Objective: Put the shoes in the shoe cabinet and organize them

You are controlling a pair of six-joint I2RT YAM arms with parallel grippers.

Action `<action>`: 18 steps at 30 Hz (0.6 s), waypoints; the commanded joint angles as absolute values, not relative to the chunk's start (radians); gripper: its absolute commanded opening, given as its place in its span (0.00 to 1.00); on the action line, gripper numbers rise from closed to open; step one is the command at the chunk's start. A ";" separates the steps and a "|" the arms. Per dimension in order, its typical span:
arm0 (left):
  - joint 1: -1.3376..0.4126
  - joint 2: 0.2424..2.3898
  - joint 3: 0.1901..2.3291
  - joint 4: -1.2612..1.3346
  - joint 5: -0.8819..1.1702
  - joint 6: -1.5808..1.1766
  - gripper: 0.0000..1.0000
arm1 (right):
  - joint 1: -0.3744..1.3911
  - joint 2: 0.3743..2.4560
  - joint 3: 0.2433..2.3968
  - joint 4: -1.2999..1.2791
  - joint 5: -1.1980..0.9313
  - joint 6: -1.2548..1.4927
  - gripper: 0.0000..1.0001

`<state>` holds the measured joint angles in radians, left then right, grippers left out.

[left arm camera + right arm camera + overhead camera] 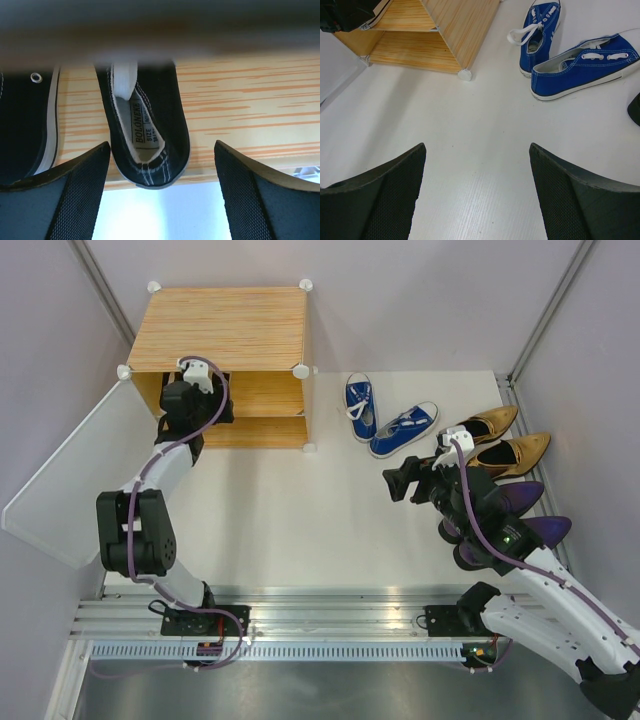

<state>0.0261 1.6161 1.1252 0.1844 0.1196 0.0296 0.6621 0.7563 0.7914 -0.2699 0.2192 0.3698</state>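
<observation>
**shoebot_a:** White table [280, 520], pale grey walls round it. That's the top view. The shoe cabinet [225, 325] sits far left with its door panel [60, 480] swung wide. Our left gripper [193, 398] is poked into the upper compartment. Over on the right the blue sneakers [403, 430], gold heels [515, 452] and purple heels [522, 497] are all out on the table. The right gripper [400, 483] hovers just beside the heels.

**shoebot_b:** Left wrist view: the black sneakers [145, 130] lie side by side on the wood shelf [240, 110], heels at its front edge. Our fingers [75, 195] stand wide apart either side of one heel, gripping nothing.

**shoebot_a:** Right wrist: pads [570, 200] spread wide too, nothing between them but table. The blue pair is ahead. The lower shelf shows only wood where we can see it.

**shoebot_b:** We reckon the canvas sneakers are light and squashy, so we'd pinch the heel collar or a sidewall. The heels look slick and stiff. We'd take those across the body, not by the thin heel, or they may twist out.
</observation>
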 commanded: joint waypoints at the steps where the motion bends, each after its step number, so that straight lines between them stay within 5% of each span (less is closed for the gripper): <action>1: 0.011 1.649 1.189 0.189 0.080 0.112 0.86 | 0.655 0.758 0.801 -0.235 0.233 0.362 0.87; 18: -0.051 1.713 1.212 0.141 -0.109 0.189 0.69 | 0.649 0.752 0.801 -0.233 0.232 0.362 0.88</action>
<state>-0.0444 1.6787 1.1942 0.1852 -0.0586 0.1291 0.6521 0.7589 0.7914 -0.2676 0.2195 0.3698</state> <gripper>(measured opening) 0.698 0.874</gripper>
